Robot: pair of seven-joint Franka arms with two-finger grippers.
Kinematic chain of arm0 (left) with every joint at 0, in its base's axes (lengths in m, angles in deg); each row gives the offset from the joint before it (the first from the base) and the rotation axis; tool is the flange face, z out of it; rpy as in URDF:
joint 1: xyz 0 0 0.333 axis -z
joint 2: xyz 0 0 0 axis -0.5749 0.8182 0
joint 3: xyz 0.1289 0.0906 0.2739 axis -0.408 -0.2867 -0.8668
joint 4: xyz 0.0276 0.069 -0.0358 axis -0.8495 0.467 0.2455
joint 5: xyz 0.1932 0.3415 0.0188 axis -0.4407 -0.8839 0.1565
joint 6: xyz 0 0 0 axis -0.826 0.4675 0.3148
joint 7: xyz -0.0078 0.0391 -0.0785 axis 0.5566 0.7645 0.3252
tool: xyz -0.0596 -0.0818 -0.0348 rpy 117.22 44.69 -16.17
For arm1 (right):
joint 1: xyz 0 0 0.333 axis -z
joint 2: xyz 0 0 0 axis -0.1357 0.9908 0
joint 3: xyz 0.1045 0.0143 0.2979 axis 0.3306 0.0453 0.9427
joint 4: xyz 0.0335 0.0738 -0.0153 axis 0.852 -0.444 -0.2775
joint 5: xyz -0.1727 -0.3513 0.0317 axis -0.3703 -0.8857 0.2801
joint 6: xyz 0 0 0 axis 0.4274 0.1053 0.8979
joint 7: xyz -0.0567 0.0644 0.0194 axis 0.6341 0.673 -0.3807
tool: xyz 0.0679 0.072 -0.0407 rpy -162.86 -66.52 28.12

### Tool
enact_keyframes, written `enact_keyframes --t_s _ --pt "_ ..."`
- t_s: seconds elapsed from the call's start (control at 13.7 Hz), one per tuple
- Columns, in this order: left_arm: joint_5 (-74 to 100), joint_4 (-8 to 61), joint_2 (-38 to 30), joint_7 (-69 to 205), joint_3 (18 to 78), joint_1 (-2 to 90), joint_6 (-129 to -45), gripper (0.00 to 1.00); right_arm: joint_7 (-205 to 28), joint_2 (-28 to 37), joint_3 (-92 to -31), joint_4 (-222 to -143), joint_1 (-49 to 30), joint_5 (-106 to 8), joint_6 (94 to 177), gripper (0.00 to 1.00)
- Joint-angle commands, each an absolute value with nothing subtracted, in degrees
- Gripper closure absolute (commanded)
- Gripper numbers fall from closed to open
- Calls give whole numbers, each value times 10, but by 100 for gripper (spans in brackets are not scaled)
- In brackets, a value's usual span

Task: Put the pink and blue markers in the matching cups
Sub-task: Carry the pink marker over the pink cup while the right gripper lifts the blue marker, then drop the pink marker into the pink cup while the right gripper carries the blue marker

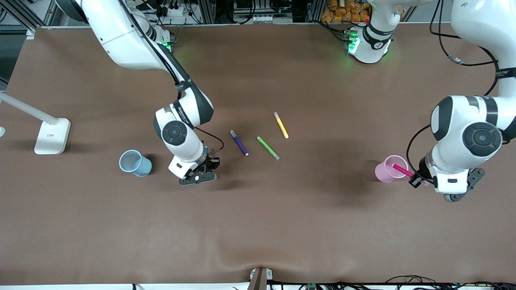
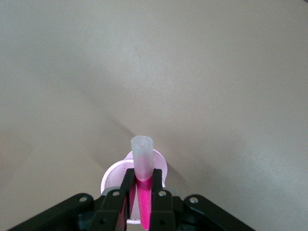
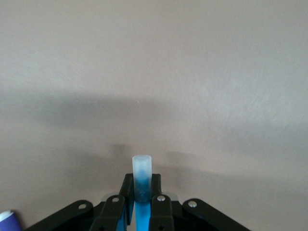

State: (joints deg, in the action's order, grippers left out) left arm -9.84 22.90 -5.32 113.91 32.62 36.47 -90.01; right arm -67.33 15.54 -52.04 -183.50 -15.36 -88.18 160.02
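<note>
Over at the left arm's end, our left gripper (image 2: 139,199) has its jaws pinched on the hot pink marker (image 1: 401,170), tip poking into the pink cup (image 1: 385,171), not dropped yet. Right gripper (image 3: 139,202) is clamped on the blue marker (image 3: 142,185) lifted a little over the table near the blue cup (image 1: 135,163). So nothing's finished, we'd say.

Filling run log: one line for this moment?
left pincer: shut on pink marker, over pink cup | right pincer: shut on blue marker
</note>
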Motion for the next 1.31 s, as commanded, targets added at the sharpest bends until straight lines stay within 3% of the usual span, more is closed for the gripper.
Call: enact_keyframes --t_s 0.0,0.29,1.17,1.24 --pt "-129 231 -47 1158 329 360 -904 100 -740 112 -510 -1844 -126 -884 1563 100" --pt "-131 236 -34 1175 329 361 -903 100 -813 83 -507 -1819 -104 -825 1487 100" --pt "-132 243 -5 1203 329 368 -897 100 -1140 13 -507 -1822 -30 -779 1448 100" --pt "-132 243 -2 1203 329 368 -897 95 -1184 11 -507 -1823 -25 -779 1448 100"
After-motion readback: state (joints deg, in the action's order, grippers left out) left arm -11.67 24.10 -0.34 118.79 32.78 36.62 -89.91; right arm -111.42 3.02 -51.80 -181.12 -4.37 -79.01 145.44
